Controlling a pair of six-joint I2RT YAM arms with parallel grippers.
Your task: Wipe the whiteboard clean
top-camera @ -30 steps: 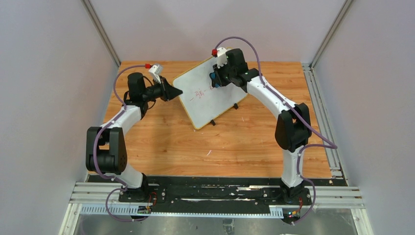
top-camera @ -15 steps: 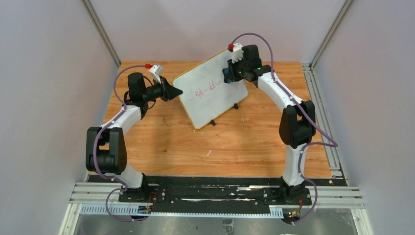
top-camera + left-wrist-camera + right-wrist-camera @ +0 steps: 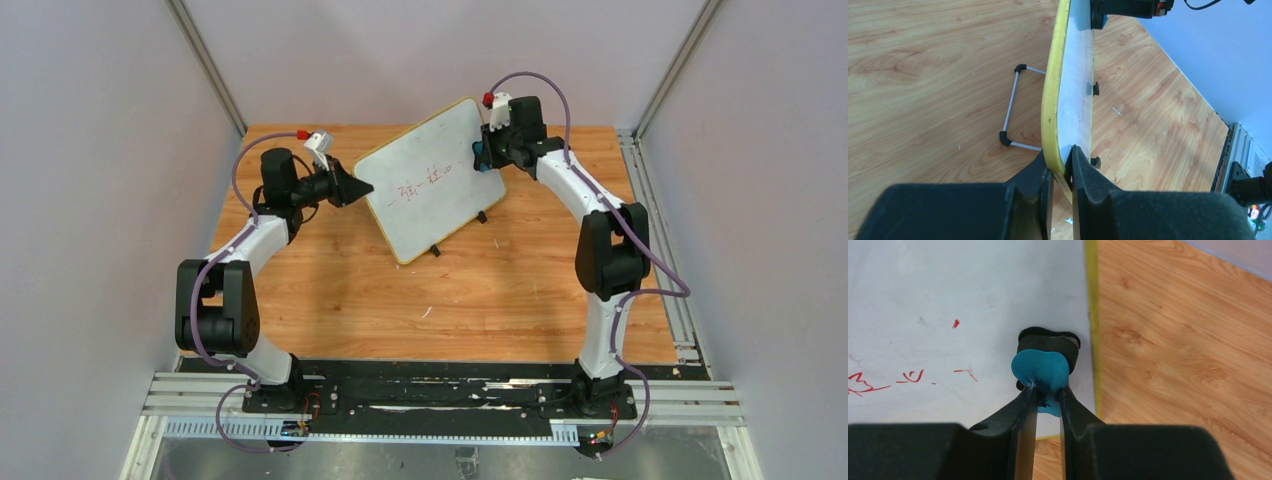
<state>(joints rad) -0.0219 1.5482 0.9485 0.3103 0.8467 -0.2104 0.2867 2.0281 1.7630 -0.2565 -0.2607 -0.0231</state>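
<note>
Now the right fingers (image 3: 1015,412), clenched on the blue eraser (image 3: 1040,370), have swept to the right edge of the whiteboard (image 3: 425,215), which the left fingers (image 3: 1088,175) pinch near the table's (image 3: 450,300) far edge; red writing (image 3: 420,184) remains.

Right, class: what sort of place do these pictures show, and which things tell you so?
Probably a robot lab test cell: a left arm and right arm bolted to a rail at the edge of a wooden table, plain panels on aluminium posts enclosing it, and a whiteboard as prop.

Only illegible red handwriting (image 3: 420,183) across the whiteboard (image 3: 428,222); no readable text anywhere.
</note>
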